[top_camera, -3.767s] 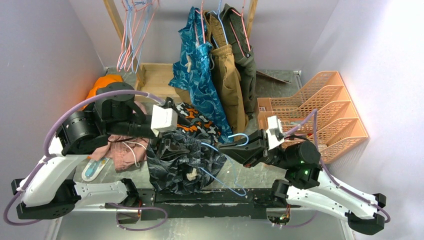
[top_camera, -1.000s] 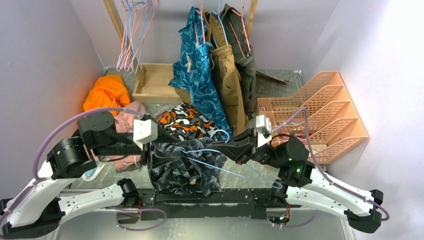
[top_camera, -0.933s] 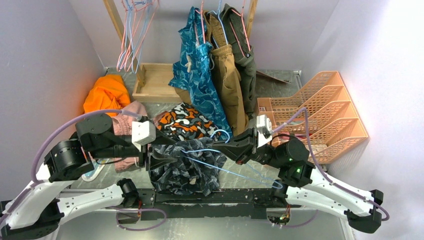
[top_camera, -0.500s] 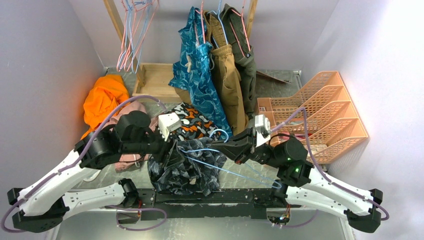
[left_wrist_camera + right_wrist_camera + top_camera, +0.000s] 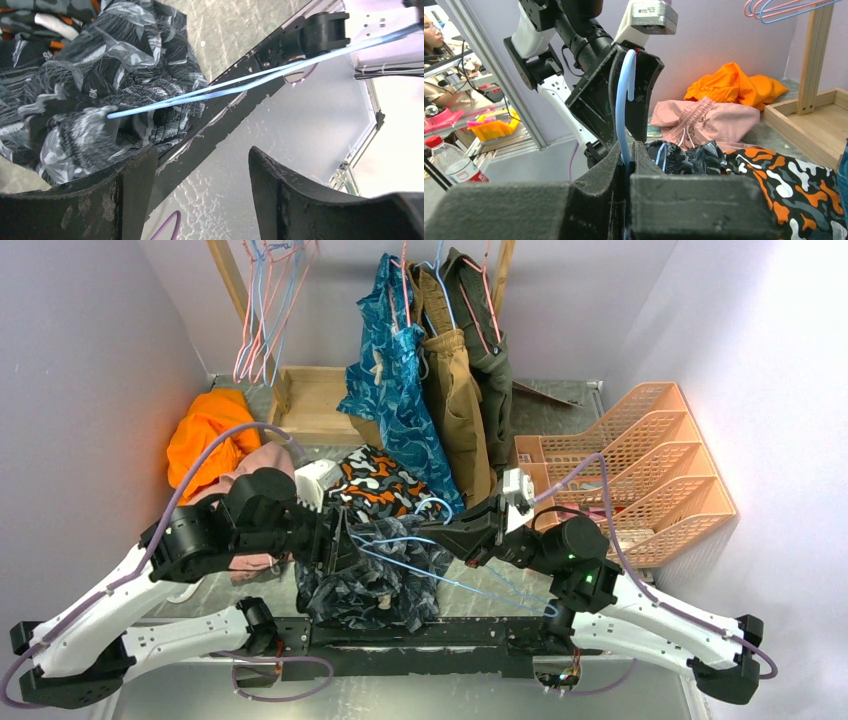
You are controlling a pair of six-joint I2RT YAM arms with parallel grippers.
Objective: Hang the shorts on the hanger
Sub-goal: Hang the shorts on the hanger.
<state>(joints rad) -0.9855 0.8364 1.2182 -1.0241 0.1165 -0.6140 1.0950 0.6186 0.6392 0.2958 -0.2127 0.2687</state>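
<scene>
The dark leaf-print shorts [image 5: 365,585] lie bunched at the table's near edge. They also show in the left wrist view [image 5: 95,100] and the right wrist view [image 5: 691,155]. My right gripper [image 5: 462,537] is shut on the hook of the light-blue hanger [image 5: 440,580], seen upright between its jaws [image 5: 625,95]. One hanger arm [image 5: 225,86] reaches into the shorts' folds. My left gripper [image 5: 340,540] is open and empty just above the shorts' left side, its fingers [image 5: 127,195] spread wide. It faces the right wrist camera [image 5: 621,107].
Black-orange-white shorts [image 5: 385,485] lie just behind. Pink [image 5: 262,465] and orange [image 5: 205,435] garments lie at the left. Teal, tan and olive clothes [image 5: 440,370] hang on the rack at the back, beside a wooden box [image 5: 310,400]. An orange file rack [image 5: 640,470] stands at the right.
My left gripper, earlier at the lifted shorts, drew back left and has now swung in over them, open. The right gripper moved the hanger down and left into the shorts.
</scene>
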